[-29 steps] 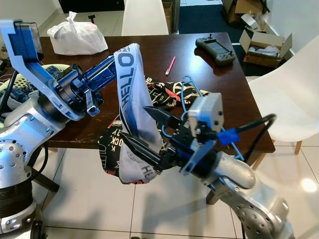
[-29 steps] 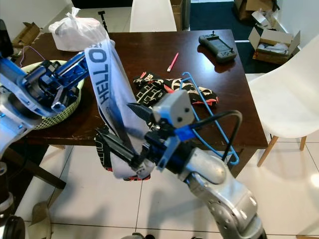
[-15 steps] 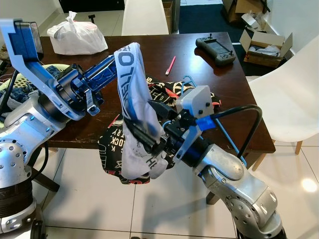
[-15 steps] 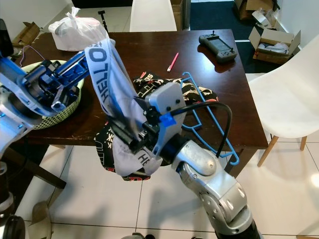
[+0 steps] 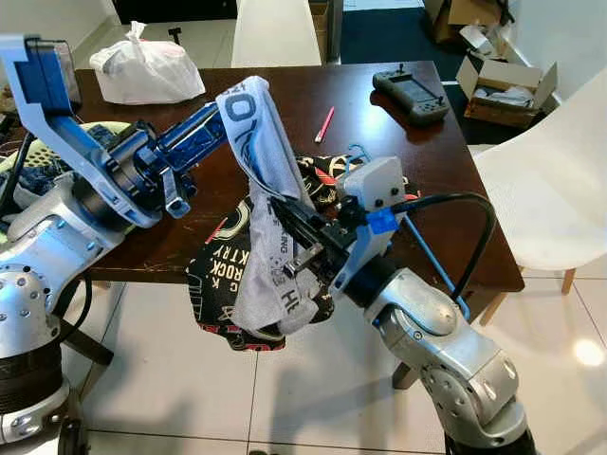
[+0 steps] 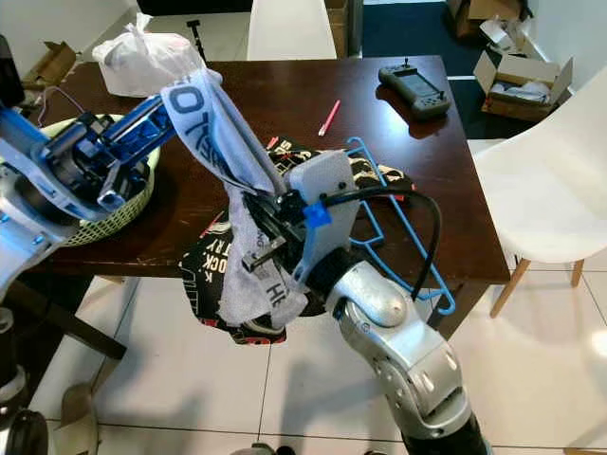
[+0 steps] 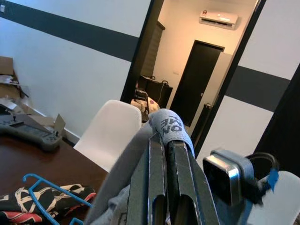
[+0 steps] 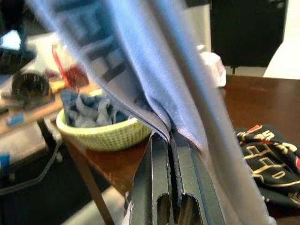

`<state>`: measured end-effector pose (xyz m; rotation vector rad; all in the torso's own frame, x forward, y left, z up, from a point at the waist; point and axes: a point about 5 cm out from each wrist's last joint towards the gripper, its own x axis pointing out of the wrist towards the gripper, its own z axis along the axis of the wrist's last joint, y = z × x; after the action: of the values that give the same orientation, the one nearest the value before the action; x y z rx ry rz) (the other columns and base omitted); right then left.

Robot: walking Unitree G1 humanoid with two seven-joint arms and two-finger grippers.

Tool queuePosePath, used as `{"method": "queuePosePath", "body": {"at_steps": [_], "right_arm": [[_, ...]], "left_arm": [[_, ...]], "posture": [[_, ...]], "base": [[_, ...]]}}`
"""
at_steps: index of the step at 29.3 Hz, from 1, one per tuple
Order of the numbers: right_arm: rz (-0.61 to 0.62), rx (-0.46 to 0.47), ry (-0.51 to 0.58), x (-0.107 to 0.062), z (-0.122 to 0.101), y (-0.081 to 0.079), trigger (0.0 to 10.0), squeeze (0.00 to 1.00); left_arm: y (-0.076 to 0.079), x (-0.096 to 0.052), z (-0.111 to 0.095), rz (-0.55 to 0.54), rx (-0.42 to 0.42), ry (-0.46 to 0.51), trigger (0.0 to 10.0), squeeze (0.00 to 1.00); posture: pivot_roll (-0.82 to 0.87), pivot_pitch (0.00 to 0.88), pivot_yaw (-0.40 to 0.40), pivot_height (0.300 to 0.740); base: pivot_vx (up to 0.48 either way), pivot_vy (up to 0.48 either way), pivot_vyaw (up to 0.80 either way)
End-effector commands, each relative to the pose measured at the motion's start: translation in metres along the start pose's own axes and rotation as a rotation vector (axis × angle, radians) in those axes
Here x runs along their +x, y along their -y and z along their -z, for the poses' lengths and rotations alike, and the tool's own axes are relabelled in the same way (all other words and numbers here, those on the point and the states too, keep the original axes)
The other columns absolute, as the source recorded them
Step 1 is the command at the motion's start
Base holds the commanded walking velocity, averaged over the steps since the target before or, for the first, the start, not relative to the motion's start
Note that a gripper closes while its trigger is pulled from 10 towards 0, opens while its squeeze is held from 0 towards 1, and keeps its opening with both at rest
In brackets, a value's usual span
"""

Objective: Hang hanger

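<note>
Hanger [image 6: 398, 237] lies on desk [image 6: 408, 142] behind right gripper [image 5: 296, 248]; both it and left gripper [image 5: 220, 121] pinch grey shirt [image 5: 275, 218]; threading comes next

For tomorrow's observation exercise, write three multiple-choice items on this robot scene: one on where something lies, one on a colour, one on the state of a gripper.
1. Where does the pink pen lie?
A. On the dark wooden table
B. On the floor
C. In the green basket

2. What colour is the hanger?
A. Red
B. Blue
C. White

3. What is the right gripper doing?
A. Hanging open above the white chair
B. Resting on the black handheld controller
C. Shut on the grey printed garment

Answers: 1 A, the pen rests on the tabletop beyond the black patterned garment. 2 B, its wire frame is blue. 3 C, in the right wrist view its fingers are closed with the cloth pinched between them; the left gripper holds the same garment higher up.
</note>
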<state>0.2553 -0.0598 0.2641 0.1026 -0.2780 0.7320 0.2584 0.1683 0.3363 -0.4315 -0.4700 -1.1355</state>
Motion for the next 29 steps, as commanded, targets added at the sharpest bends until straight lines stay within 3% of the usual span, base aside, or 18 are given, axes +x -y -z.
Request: {"method": "queuePosePath", "body": {"at_steps": [1,8,12,15,22,26,28,29], "right_arm": [[-0.011,0.041,0.062,-0.001,-0.008,0.001,0.0,0.00],[-0.069,0.203,0.275,-0.008,-0.037,0.002,0.0,0.00],[-0.113,0.230,0.307,-0.011,-0.042,-0.002,0.0,0.00],[-0.169,0.231,0.300,-0.015,-0.041,-0.006,0.0,0.00],[-0.288,0.136,0.183,-0.028,-0.029,-0.009,0.0,0.00],[-0.313,0.110,0.147,-0.030,-0.026,-0.009,0.0,0.00],[-0.291,0.103,0.143,-0.028,-0.026,-0.006,0.0,0.00],[-0.291,0.103,0.143,-0.028,-0.026,-0.006,0.0,0.00]], "left_arm": [[-0.002,-0.002,-0.002,-0.024,0.031,-0.009,10.0,0.00],[-0.010,-0.013,0.019,-0.118,0.079,-0.139,10.0,0.00],[-0.012,-0.017,0.025,-0.149,0.088,-0.169,10.0,0.00],[-0.014,-0.021,0.030,-0.182,0.103,-0.195,10.0,0.00],[-0.017,-0.026,0.029,-0.206,0.148,-0.227,10.0,0.00],[-0.012,-0.028,0.030,-0.141,0.170,-0.294,10.0,0.00],[0.001,-0.031,0.034,-0.022,0.155,-0.366,10.0,0.00],[0.001,-0.031,0.034,-0.022,0.155,-0.366,10.0,0.00]], "posture": [[0.10,0.206,0.108,0.740],[0.10,0.206,0.110,0.740],[0.10,0.206,0.110,0.740],[0.10,0.205,0.110,0.740],[0.10,0.198,0.110,0.740],[0.09,0.197,0.109,0.740],[0.09,0.190,0.107,0.740],[0.09,0.190,0.107,0.740]], "base": [[0.000,0.000,0.00],[0.000,0.000,0.00],[0.000,0.000,0.00],[0.000,0.000,0.00],[0.000,0.000,0.00],[0.000,0.000,0.00],[0.000,0.000,0.00],[0.000,0.000,0.00]]}}
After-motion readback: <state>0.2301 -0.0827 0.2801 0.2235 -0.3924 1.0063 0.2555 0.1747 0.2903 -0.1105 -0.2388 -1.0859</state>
